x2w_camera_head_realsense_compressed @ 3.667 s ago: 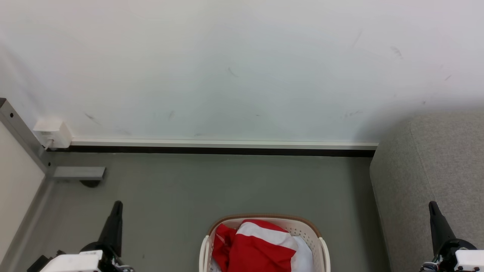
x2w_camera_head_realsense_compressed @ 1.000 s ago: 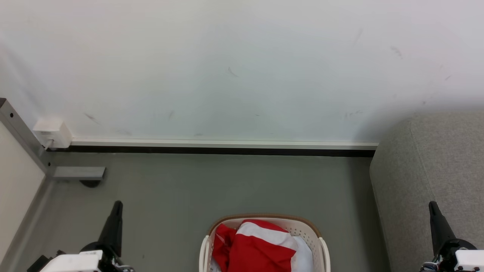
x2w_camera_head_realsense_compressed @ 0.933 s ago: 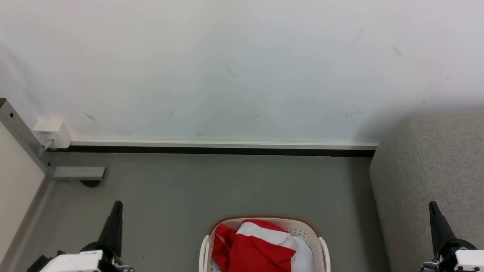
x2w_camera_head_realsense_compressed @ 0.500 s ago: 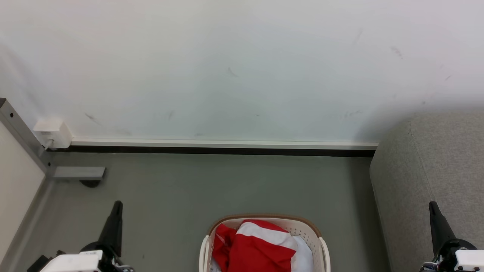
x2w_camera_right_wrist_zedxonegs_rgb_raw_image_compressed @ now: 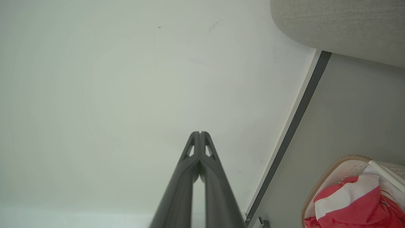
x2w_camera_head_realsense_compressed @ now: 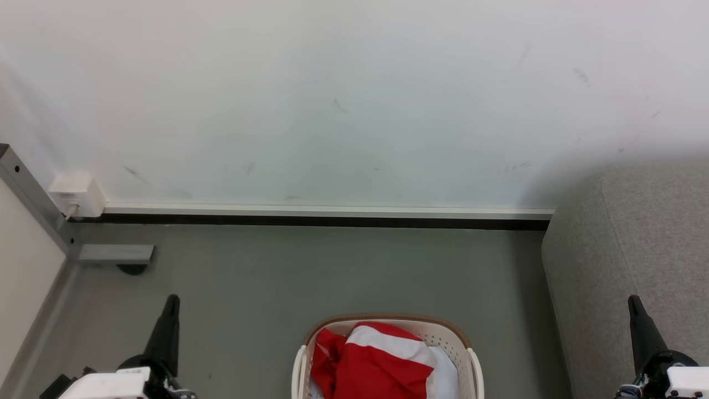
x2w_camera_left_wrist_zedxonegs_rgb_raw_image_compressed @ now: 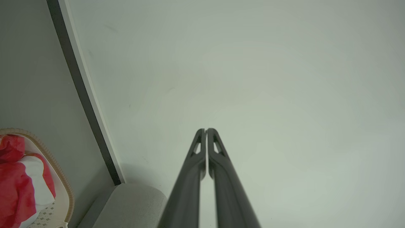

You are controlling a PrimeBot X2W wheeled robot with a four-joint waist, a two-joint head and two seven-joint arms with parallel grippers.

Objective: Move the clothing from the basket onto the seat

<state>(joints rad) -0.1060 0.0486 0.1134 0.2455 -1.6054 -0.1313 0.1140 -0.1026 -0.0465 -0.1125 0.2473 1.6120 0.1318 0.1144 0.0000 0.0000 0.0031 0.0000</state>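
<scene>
Left claw (x2w_camera_head_realsense_compressed: 172, 301), right claw (x2w_camera_head_realsense_compressed: 633, 301), slim dark slotted fingers (x2w_camera_left_wrist_zedxonegs_rgb_raw_image_compressed: 189, 177), white wrists (x2w_camera_head_realsense_compressed: 105, 385)

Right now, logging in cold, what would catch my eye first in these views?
The bright red clothing with white bands, heaped in the cream basket on the floor at bottom centre. Next, the big grey seat at the right, bare where visible. The left gripper and right gripper flank the basket, fingers shut.
</scene>
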